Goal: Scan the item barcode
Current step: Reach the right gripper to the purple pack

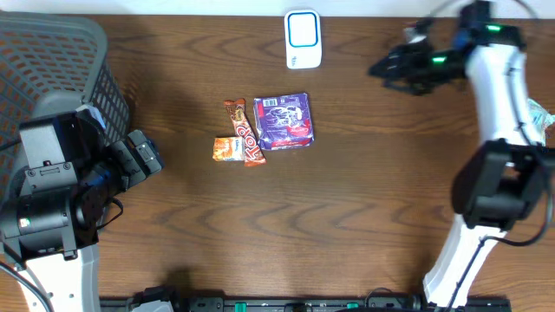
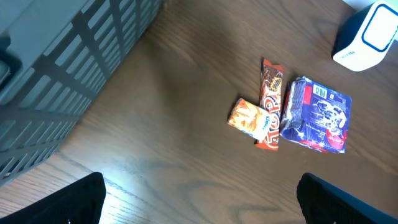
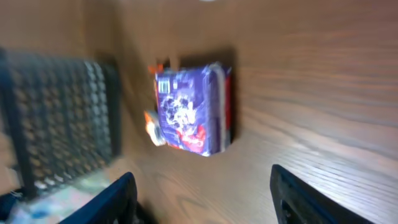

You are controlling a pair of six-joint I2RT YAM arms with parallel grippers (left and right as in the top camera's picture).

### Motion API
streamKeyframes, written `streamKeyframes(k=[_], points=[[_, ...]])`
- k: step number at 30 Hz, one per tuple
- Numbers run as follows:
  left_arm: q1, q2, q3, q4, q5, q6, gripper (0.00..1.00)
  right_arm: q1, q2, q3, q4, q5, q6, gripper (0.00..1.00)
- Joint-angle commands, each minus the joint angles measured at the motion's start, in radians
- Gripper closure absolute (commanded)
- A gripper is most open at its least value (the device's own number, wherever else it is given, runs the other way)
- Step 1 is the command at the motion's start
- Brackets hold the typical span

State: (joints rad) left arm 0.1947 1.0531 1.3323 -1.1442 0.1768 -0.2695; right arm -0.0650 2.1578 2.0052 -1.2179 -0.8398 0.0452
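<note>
The right end effector (image 3: 205, 199) is held apart and empty at the overhead frame's upper right, presumably poised to reach in; the left end effector (image 2: 202, 208) is spread wide, idle; the purple packet (image 1: 283, 120) lies mid-tabletop (image 1: 347, 217) below the scanner (image 1: 303, 39), not yet scanned.

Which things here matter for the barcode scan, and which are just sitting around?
For the job:
white scanner
purple packet
red candy bar
small orange packet

Just lying about:
grey basket, not needed for scanning itself
</note>
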Motion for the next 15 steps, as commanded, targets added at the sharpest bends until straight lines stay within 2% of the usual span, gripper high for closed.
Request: streamKeyframes(k=[1,5,6,8,9,15], points=[[0.003,0.0,0.01,0.0,-0.006,-0.005,0.02,0.111,-0.018,0.001,-0.004,0.164,0.027,0.37],[0.003,0.0,0.01,0.0,-0.006,-0.005,0.02,0.243,-0.018,0.001,0.016,0.283,0.093,0.32],[0.003,0.0,0.01,0.0,-0.006,-0.005,0.02,0.271,-0.018,0.001,0.024,0.308,0.093,0.27],[0.003,0.0,0.01,0.0,-0.006,-0.005,0.02,0.322,-0.018,0.001,0.038,0.37,0.093,0.06],[0.003,0.0,0.01,0.0,-0.006,-0.005,0.02,0.348,-0.018,0.001,0.044,0.407,0.102,0.01],[0.003,0.0,0.01,0.0,-0.006,-0.005,0.02,0.435,-0.018,0.001,0.048,0.494,0.201,0.01]])
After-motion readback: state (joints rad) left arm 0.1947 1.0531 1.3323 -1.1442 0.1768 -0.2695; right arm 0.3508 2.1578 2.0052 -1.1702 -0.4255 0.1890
